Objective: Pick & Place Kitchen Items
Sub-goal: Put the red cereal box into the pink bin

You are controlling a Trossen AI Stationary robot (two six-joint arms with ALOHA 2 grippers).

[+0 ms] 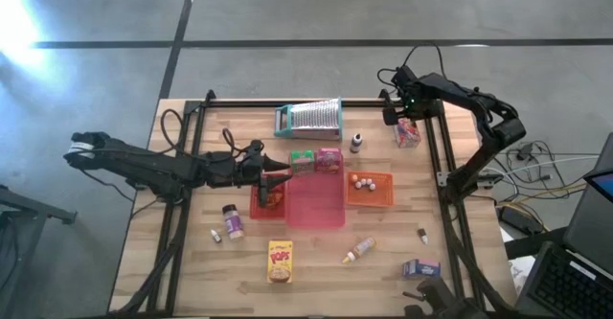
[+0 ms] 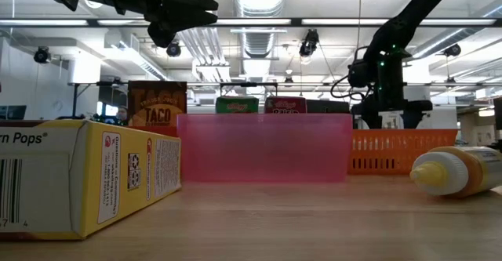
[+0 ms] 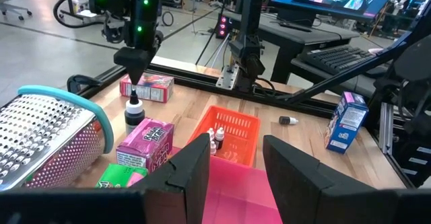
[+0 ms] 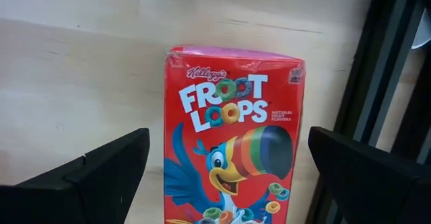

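Trays (image 1: 315,204) x3, Froot Loops box (image 4: 232,136) x1, hands x2

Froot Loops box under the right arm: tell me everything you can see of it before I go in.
The Froot Loops box is small, red cardboard, with white lettering and a toucan on its upper face. It lies flat on the wooden table near the far right corner, beside the black frame rail. The right gripper hovers directly above with fingers spread wide on either side, not touching it. It looks intact and closed.

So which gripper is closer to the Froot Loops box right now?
The right gripper: it hangs directly over the Froot Loops box at the table's far right, fingers spread wide on either side. The left gripper is at mid-table over the red tray.
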